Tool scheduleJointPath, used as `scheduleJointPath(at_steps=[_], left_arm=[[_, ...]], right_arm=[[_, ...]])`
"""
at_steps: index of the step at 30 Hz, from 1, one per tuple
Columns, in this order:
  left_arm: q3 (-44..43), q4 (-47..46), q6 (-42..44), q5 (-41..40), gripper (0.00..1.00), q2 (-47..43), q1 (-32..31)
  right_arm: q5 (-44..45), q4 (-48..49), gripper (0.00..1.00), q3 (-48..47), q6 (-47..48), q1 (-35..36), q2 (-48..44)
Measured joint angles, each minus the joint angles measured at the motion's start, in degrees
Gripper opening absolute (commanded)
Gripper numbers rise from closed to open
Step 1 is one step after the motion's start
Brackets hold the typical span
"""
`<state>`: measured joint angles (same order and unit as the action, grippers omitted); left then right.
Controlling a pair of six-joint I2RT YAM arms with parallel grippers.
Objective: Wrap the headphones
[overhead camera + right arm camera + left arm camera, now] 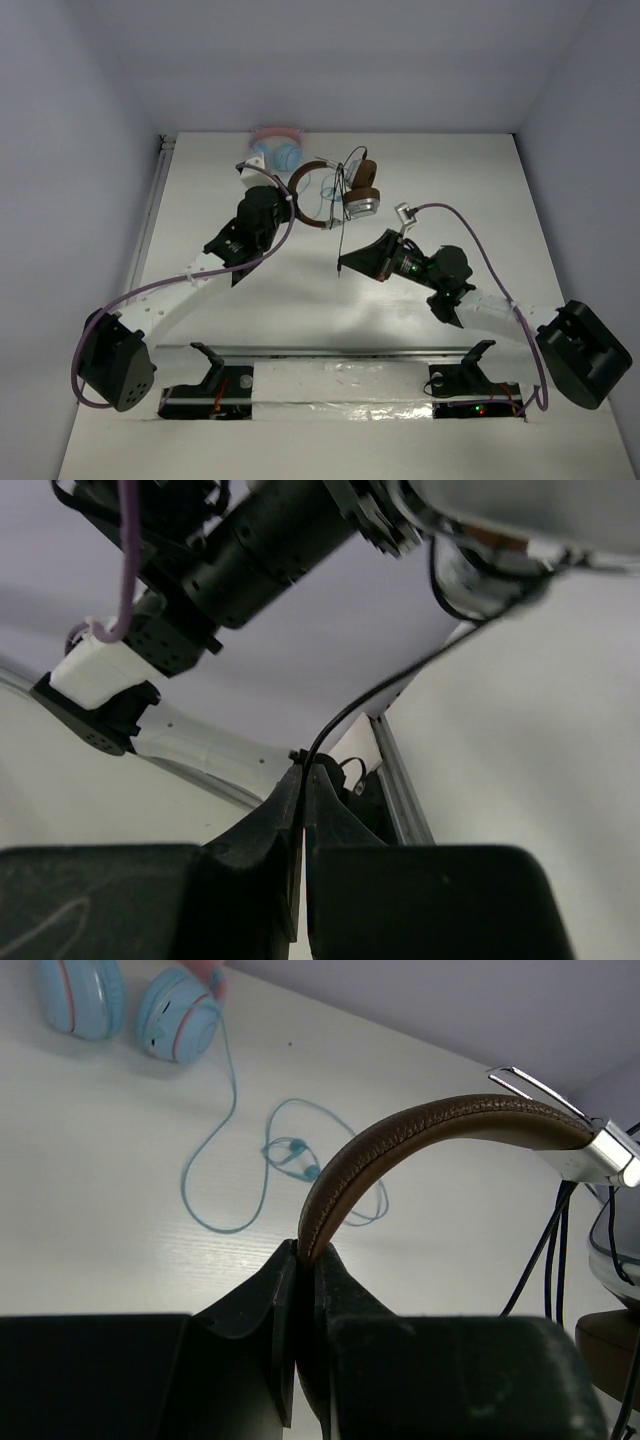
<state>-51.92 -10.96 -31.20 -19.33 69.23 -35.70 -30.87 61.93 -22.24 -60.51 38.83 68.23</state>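
The brown headphones [345, 192] are held up over the back middle of the table, brown and silver ear cups [362, 195] to the right. My left gripper [288, 204] is shut on the brown headband [420, 1130], which arches up out of its jaws in the left wrist view. My right gripper [345, 264] is shut on the thin dark cable [390, 685], which runs from its tips up to the ear cup [490, 575]. In the top view the cable [341, 225] hangs from the cups down to the right gripper.
Pink-and-light-blue headphones [277, 148] lie at the back wall, also in the left wrist view [180, 1015], with their blue cable [285, 1155] coiled on the table below the brown headband. A metal rail [340, 352] crosses the near edge.
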Motion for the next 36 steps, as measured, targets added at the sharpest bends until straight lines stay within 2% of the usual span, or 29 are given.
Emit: scheduleJointPath(at_steps=[10, 21, 28, 36], left_arm=[[7.0, -5.3, 0.3, -9.6, 0.0, 0.8, -6.6], [8.3, -7.3, 1.0, -20.3, 0.0, 1.8, -13.4], [7.9, -6.8, 2.4, -25.0, 0.0, 3.3, -15.8], [3.5, -3.4, 4.1, -27.0, 0.0, 7.7, -16.7]], right_arm=[[7.8, 8.8, 0.0, -0.2, -5.9, 0.2, 5.5], [21.8, 10.6, 0.0, -0.7, -8.7, 0.5, 11.7], [31.5, 9.4, 0.0, -2.2, -5.0, 3.3, 12.1], [44.5, 2.1, 0.01, -6.1, 1.4, 9.1, 15.8]])
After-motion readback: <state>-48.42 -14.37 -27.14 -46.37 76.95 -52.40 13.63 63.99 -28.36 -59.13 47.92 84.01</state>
